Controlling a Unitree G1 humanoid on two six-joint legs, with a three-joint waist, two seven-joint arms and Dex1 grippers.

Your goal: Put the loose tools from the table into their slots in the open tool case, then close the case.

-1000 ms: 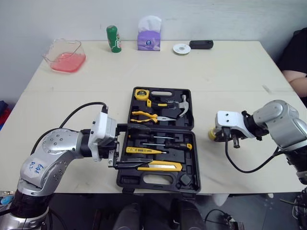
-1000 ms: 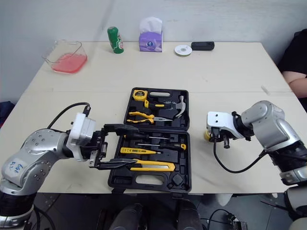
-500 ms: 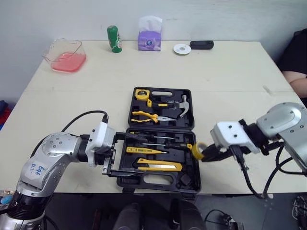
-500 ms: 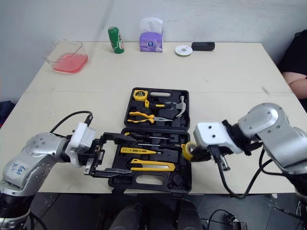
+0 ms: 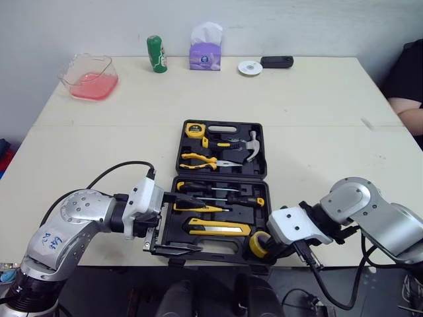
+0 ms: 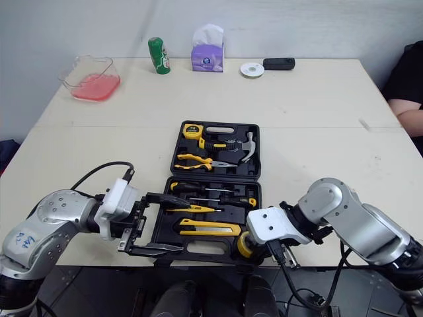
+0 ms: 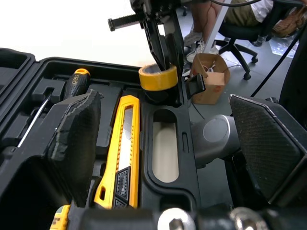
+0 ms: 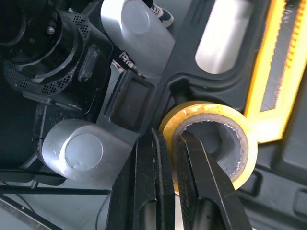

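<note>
The black tool case [image 5: 260,168] lies open in the middle of the table. In it are a tape measure [image 5: 193,130], a hammer [image 5: 248,146], pliers [image 5: 198,158], screwdrivers [image 5: 211,191] and a yellow utility knife [image 5: 221,229]. My right gripper [image 5: 263,247] is shut on a yellow tape roll [image 5: 257,244], pinching its wall [image 8: 211,143] with one finger inside the ring. The roll hangs over the round recess at the case's front right corner [image 7: 158,76]. My left gripper [image 5: 192,224] stands open over the front left part of the case, nothing between its fingers.
Along the far edge stand a pink container [image 5: 90,76], a green can [image 5: 156,53], a tissue box [image 5: 205,49], a white disc [image 5: 250,67] and a black object [image 5: 276,61]. A person's arm [image 5: 410,99] shows at the right edge.
My right gripper carried the tape roll from the table right of the case to the case's front right corner. My left gripper drew back toward the front edge.
</note>
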